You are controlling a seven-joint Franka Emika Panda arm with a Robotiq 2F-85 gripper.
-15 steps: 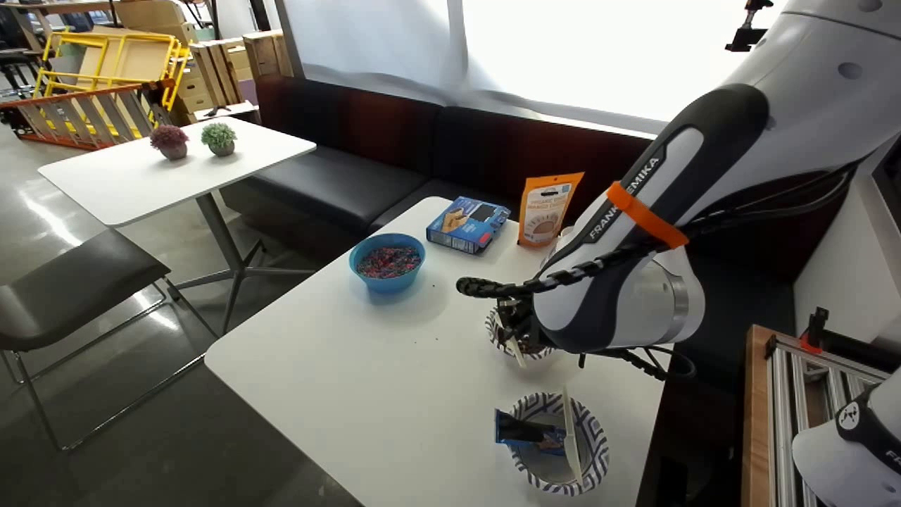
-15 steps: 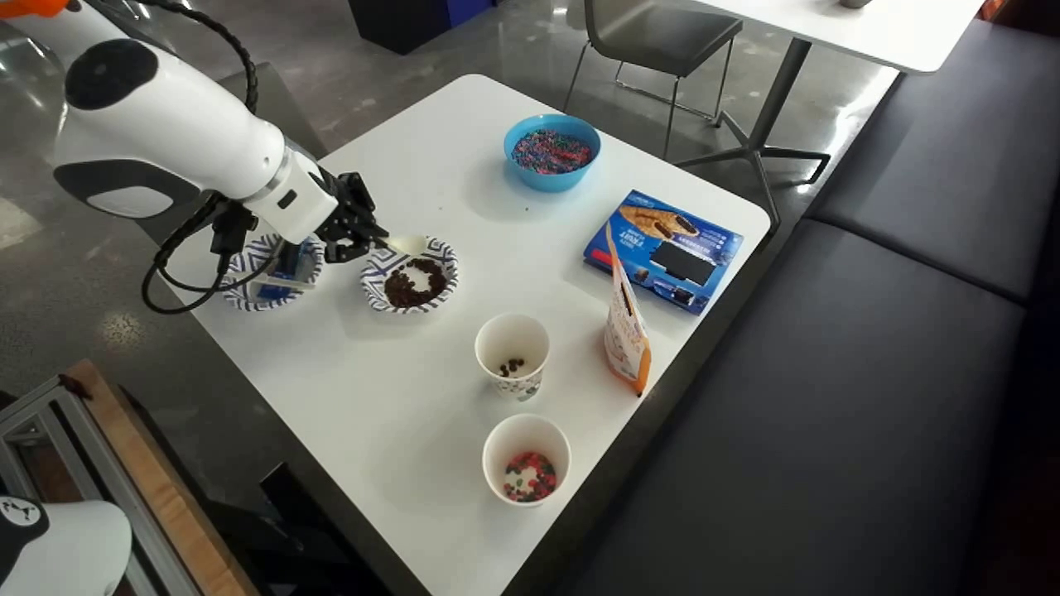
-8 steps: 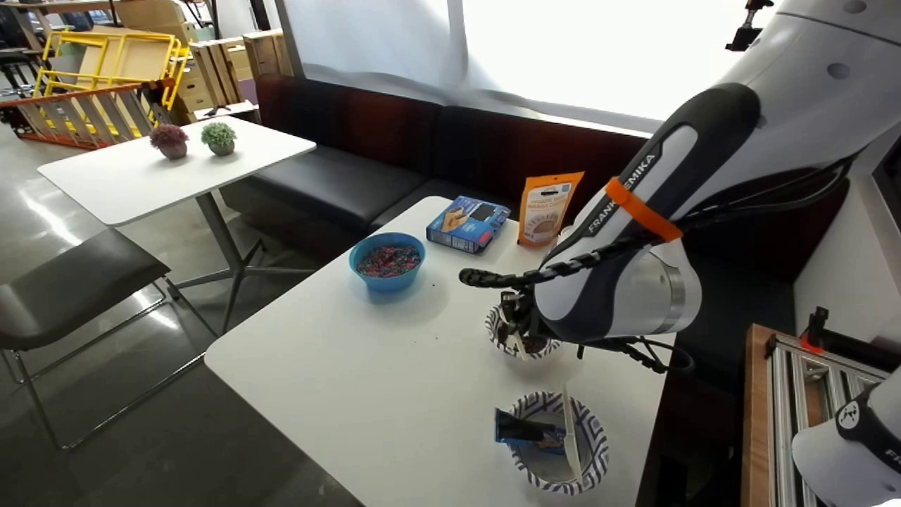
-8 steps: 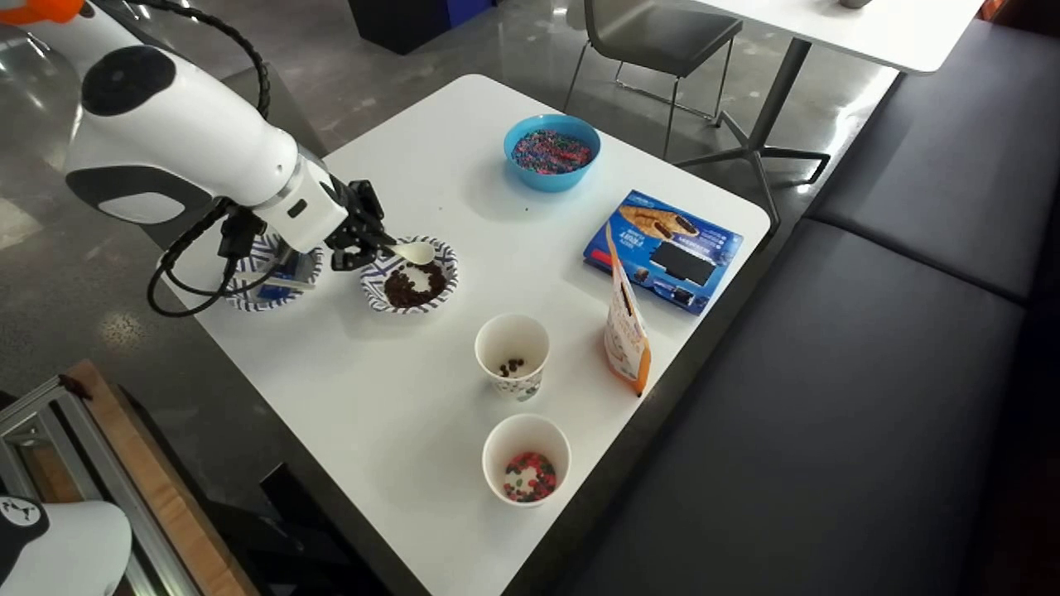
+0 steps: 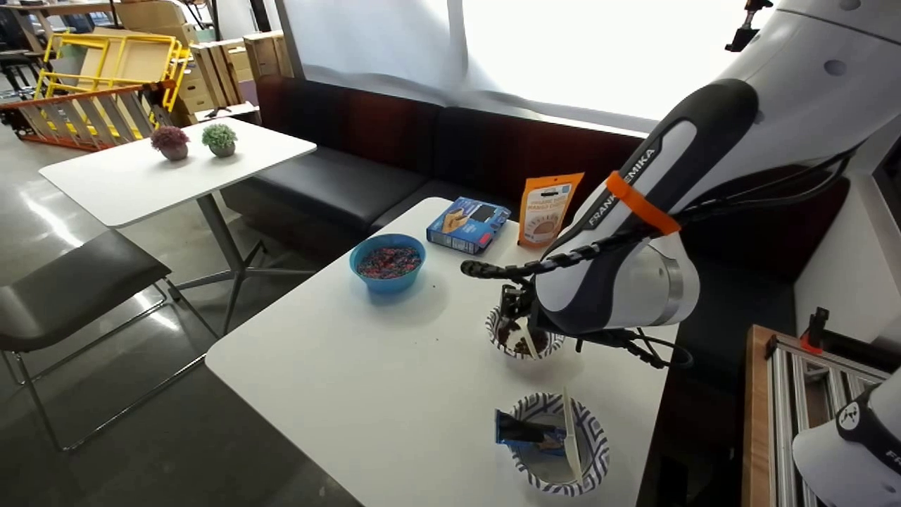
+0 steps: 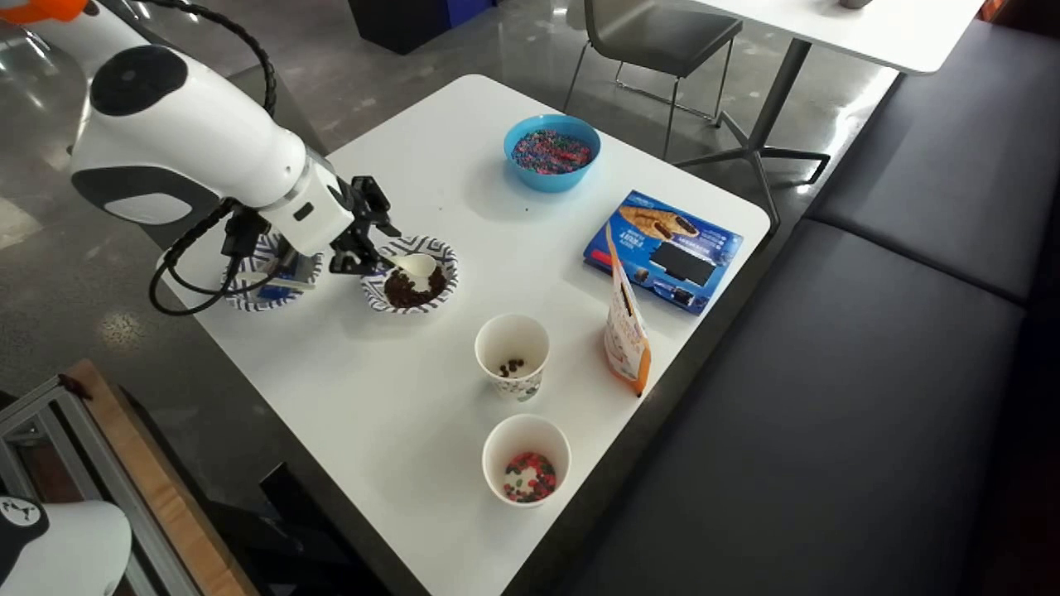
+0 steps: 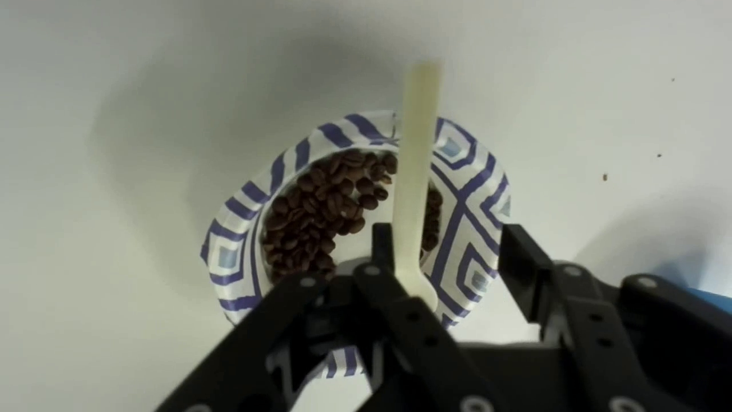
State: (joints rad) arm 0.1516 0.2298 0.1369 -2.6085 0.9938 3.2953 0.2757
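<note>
My gripper [image 7: 449, 252] is open above a paper bowl [image 7: 226, 257] with a blue-and-white pattern. Dark coffee beans [image 7: 309, 217] lie in that bowl. A pale spoon [image 7: 416, 166] crosses the bowl between the open fingers, close beside the left one in the wrist view; whether it touches that finger I cannot tell. To the right of the spoon there is a wide gap before the other finger. In an exterior view the spoon's head [image 6: 421, 265] is over the beans, and the gripper [image 6: 381, 248] is at the bowl's upper-left side.
A second patterned bowl [image 5: 598, 451] holds a blue wrapper [image 5: 538, 438] and another spoon [image 5: 571, 451]. Two paper cups [image 6: 497, 335] stand nearby. A blue bowl [image 6: 551, 180] of colourful bits, a blue box [image 6: 671, 248] and an orange pouch [image 5: 549, 208] share the table.
The jaws have parted from around the spoon, and the spoon has dropped and turned slightly over the bowl. The arm has moved a little; the other things stay put.
</note>
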